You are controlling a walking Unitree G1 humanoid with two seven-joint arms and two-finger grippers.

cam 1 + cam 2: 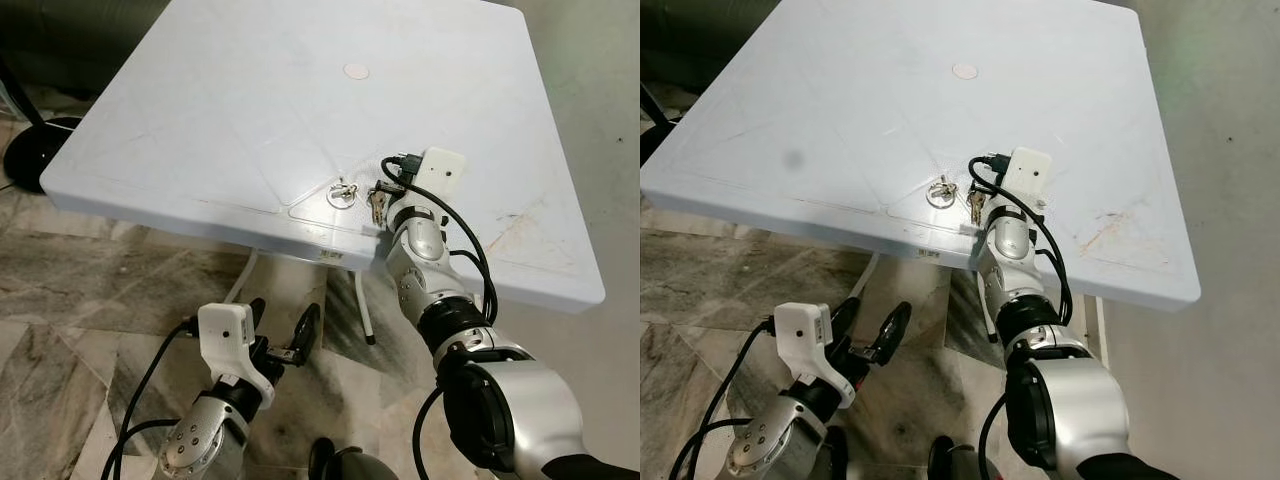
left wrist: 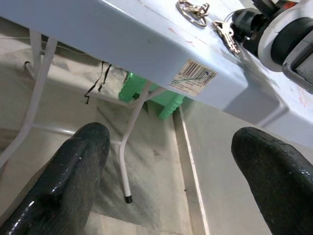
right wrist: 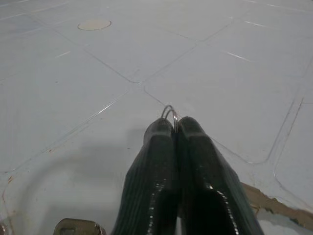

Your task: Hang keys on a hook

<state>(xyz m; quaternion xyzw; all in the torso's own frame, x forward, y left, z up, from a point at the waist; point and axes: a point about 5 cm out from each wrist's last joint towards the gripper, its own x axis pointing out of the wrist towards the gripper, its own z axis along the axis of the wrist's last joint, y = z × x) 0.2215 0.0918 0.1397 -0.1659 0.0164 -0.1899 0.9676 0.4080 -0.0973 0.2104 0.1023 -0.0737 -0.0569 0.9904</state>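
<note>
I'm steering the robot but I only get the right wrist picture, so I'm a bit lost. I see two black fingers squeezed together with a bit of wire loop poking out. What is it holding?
Observer: The right gripper is shut on a key ring, and keys lie beside it on the white table, near its front edge.
Operator: Is anything else on the table?
Observer: Yes, a second small bunch of metal, another key ring, lies flat just beside the gripper, on the robot's left.
Operator: Where's the other hand?
Observer: The left gripper hangs open below the table edge, above the marble floor.
</note>
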